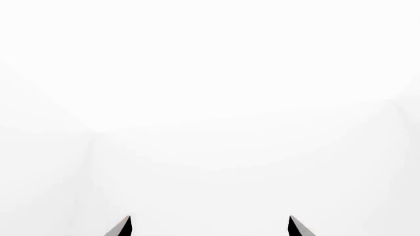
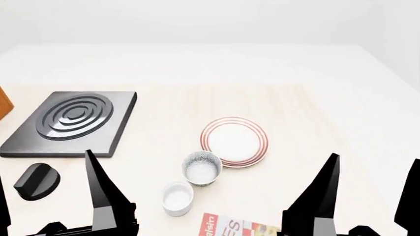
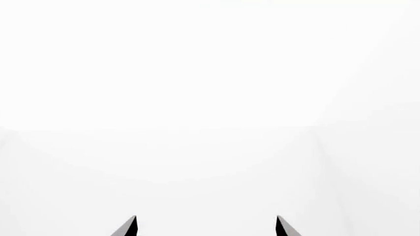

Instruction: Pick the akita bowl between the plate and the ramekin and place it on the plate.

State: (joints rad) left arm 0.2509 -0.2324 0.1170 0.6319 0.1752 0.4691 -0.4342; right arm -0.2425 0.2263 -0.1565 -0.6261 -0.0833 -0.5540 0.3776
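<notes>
Akita bowl (image 2: pixel 201 168) sits upright on the pale table (image 2: pixel 295 128), between the plate (image 2: pixel 234 141) and the ramekin (image 2: pixel 177 198), just beside both. Left gripper (image 2: pixel 49 196) and right gripper (image 2: pixel 371 189) hang low at the near edge, well apart from bowl, jaws spread, holding nothing. Black ringed burner slab (image 2: pixel 71 123) far left.

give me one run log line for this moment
phase: pre-grasp | left gripper: open, empty | right gripper: open, empty | akita bowl: on table beside plate
</notes>
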